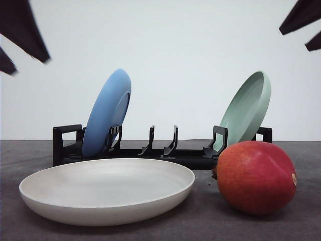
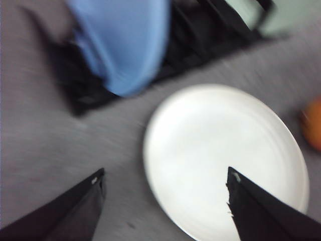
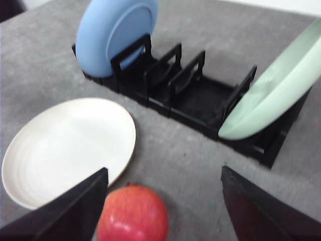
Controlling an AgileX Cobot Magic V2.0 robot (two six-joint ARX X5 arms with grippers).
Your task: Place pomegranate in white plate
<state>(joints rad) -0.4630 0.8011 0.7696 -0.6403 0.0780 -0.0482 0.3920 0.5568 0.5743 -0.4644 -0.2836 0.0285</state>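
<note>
The red pomegranate (image 1: 256, 176) rests on the dark table at the front right, just right of the white plate (image 1: 60, 193), which lies flat and empty. In the right wrist view the pomegranate (image 3: 132, 214) lies below my right gripper (image 3: 164, 175), whose fingers stand wide apart with nothing held. My left gripper (image 2: 165, 178) hovers open above the white plate (image 2: 200, 140); an orange-red edge of the pomegranate (image 2: 313, 129) shows at the side. In the front view my left gripper (image 1: 20, 42) and right gripper (image 1: 303, 25) hang high at the upper corners.
A black dish rack (image 1: 165, 150) stands behind the plate. A blue plate (image 1: 106, 111) leans in its left end and a pale green plate (image 1: 248, 108) in its right end. The middle slots hold nothing.
</note>
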